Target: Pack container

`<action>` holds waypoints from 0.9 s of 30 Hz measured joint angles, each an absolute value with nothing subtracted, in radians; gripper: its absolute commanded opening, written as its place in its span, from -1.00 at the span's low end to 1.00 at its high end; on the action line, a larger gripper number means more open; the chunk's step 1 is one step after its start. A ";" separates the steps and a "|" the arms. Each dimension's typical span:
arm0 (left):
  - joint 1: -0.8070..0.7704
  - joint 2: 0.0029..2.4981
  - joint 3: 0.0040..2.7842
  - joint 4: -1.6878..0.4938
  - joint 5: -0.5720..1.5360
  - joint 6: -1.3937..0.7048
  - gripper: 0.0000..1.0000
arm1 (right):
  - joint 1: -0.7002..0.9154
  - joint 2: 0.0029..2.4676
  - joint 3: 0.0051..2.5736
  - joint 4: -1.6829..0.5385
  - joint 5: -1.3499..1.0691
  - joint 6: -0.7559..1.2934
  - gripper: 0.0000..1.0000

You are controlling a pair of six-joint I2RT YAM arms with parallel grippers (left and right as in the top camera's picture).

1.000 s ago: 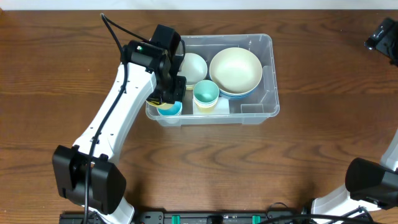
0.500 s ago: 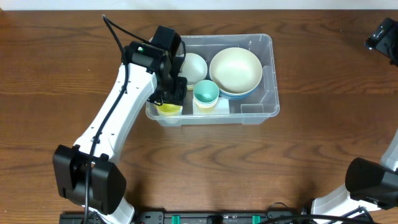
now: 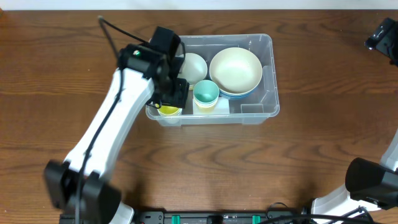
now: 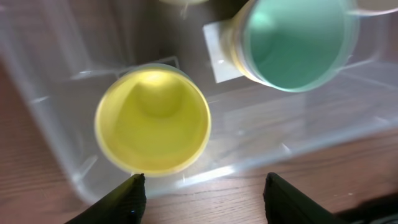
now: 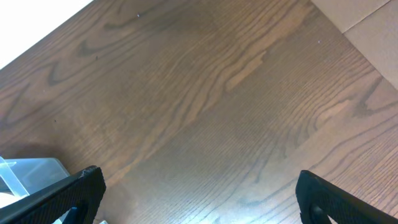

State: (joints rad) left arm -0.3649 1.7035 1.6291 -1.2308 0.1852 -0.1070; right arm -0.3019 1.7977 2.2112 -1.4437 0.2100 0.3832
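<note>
The left gripper had its 2 fingers apart with nothing between them; in the left wrist view only bare wood and the clear wall of the container showed in the gap. Just beyond the fingertips a yellow cup stood upright inside the container's near left corner, free of both fingers. Beside it stood a teal cup, nested in a pale yellow one, next to a white label. From overhead, the left gripper hung over that same corner. The container sat on the wooden table, toward its far middle, and also held a small cream bowl and 1 large cream bowl nested in a blue one. The right gripper was spread wide and empty over bare wood, well apart from the container, at the table's far right edge.
</note>
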 measured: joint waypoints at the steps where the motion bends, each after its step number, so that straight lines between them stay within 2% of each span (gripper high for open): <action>1: -0.365 1.672 1.629 -1.231 0.185 -0.109 0.37 | -0.302 1.798 2.211 -1.444 0.210 0.383 0.98; 3: -0.365 1.588 1.629 -1.233 0.185 -0.115 0.60 | -0.302 1.798 2.211 -1.444 0.210 0.383 0.99; 4: -0.365 1.542 1.629 -1.234 0.185 -0.120 0.98 | -0.302 1.798 2.211 -1.444 0.210 0.383 0.99; 11: -0.365 1.231 1.633 -1.238 0.185 -0.128 0.96 | -0.302 1.798 2.211 -1.444 0.210 0.383 0.99; 18: -0.365 1.050 1.634 -1.249 0.175 -0.108 0.96 | -0.302 1.798 2.211 -1.444 0.210 0.383 0.99; 27: -0.365 0.826 1.634 -1.295 -0.031 -0.072 0.96 | -0.302 1.798 2.211 -1.444 0.210 0.383 0.99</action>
